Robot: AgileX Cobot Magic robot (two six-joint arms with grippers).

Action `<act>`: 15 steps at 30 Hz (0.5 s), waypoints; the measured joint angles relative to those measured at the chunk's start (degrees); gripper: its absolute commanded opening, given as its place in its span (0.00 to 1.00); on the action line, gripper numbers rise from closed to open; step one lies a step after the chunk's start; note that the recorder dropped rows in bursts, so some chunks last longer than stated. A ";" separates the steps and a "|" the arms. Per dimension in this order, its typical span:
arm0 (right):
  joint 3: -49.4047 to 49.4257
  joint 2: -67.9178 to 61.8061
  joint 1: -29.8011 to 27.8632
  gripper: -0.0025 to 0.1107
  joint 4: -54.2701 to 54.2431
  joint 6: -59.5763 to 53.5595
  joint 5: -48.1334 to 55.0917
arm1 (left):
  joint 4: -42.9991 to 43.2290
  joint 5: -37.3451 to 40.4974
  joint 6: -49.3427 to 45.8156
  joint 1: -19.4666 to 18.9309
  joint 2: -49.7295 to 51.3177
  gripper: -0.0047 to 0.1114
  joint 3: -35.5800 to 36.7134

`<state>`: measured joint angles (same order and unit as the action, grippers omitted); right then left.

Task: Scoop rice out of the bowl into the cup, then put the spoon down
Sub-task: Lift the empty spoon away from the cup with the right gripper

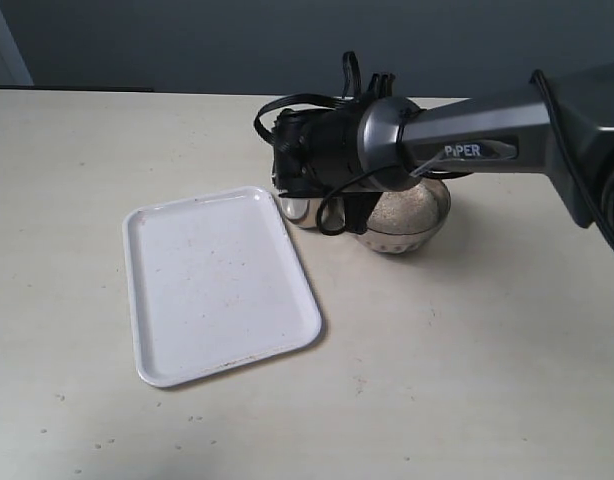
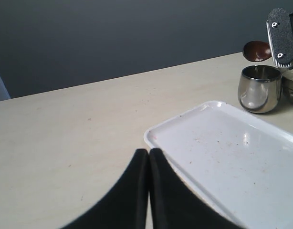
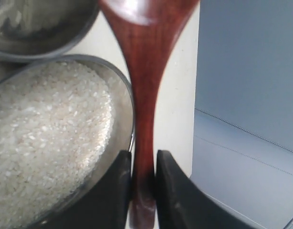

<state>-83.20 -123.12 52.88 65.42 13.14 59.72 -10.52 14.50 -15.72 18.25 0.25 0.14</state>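
My right gripper [image 3: 144,162] is shut on the slim handle of the reddish-brown wooden spoon [image 3: 145,90]. The spoon's oval end [image 2: 256,50] hangs just above the far rim of the steel cup [image 2: 260,88]. No grains show on the part of it I can see. The steel bowl [image 3: 130,112] sits right beside the cup and holds a mound of white rice [image 3: 46,138]. In the exterior view the right arm's wrist [image 1: 327,150] covers most of the cup [image 1: 297,211] and part of the bowl [image 1: 417,232]. My left gripper [image 2: 149,155] is shut and holds nothing, well above the table by the tray's corner.
A white rectangular tray [image 1: 217,285] with a raised rim lies on the beige table, left of the cup and bowl, with only a few specks on it. A dark wall runs behind the table's far edge.
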 measured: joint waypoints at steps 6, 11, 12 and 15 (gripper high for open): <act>0.97 0.00 0.10 0.01 0.82 0.52 0.00 | 0.00 0.00 0.00 0.00 0.00 0.04 0.00; 3.55 0.13 0.48 0.01 3.05 2.96 -0.15 | 0.00 0.00 0.00 0.00 0.00 0.04 0.00; 4.03 0.36 0.62 0.01 3.34 3.55 -0.27 | 0.00 0.00 0.00 0.00 0.00 0.04 0.00; 4.70 1.02 0.75 0.01 4.73 4.91 -0.51 | 0.00 0.00 0.00 0.00 0.00 0.04 0.00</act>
<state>-78.50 -122.10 53.63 70.15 18.05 59.20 -10.52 14.50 -15.72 18.25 0.25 0.14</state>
